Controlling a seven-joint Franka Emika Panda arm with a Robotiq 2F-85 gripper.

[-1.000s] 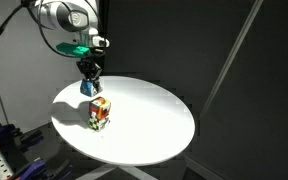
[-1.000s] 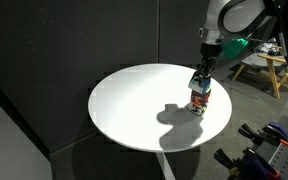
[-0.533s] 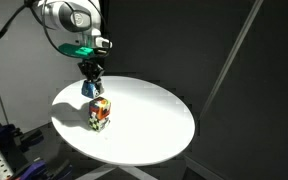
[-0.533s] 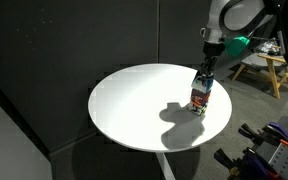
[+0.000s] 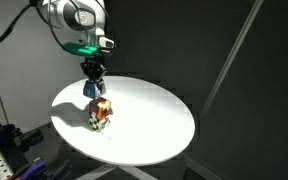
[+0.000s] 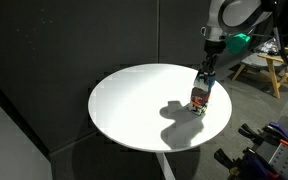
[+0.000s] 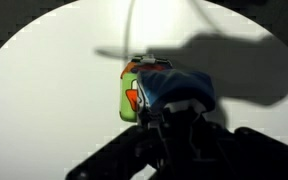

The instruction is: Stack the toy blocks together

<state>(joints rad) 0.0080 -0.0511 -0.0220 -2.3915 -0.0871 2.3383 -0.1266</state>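
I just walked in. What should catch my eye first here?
A round white table glowing against black walls grabs the eye first. Near its edge, a robot arm with a green part pinches a blue block in its fingers, over a small colourful stack.

Smooth matt table (image 5: 154, 125), wood behind
Toy blocks (image 5: 101, 114) on it have printed faces; the chair frame (image 6: 267, 62) past the table is bare wood.
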